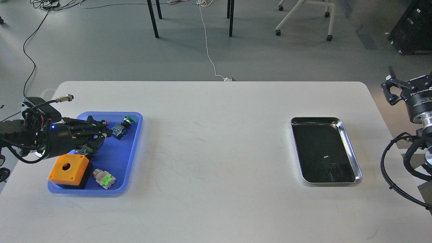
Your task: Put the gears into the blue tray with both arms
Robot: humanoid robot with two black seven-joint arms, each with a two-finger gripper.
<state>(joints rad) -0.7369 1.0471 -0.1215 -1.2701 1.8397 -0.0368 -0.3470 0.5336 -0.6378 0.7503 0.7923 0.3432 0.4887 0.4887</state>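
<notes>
The blue tray lies at the table's left. My left gripper hovers over its far left part, fingers pointing right; they are dark and bunched, so I cannot tell their state or whether they hold anything. One tiny light speck shows in the near part of the silver metal tray at the right. My right gripper hangs beyond the table's right edge, away from the speck, its fingers spread and empty.
In the blue tray sit an orange box with a round hole, a green-capped push-button switch and a grey-and-green switch part. Bare white tabletop separates the two trays.
</notes>
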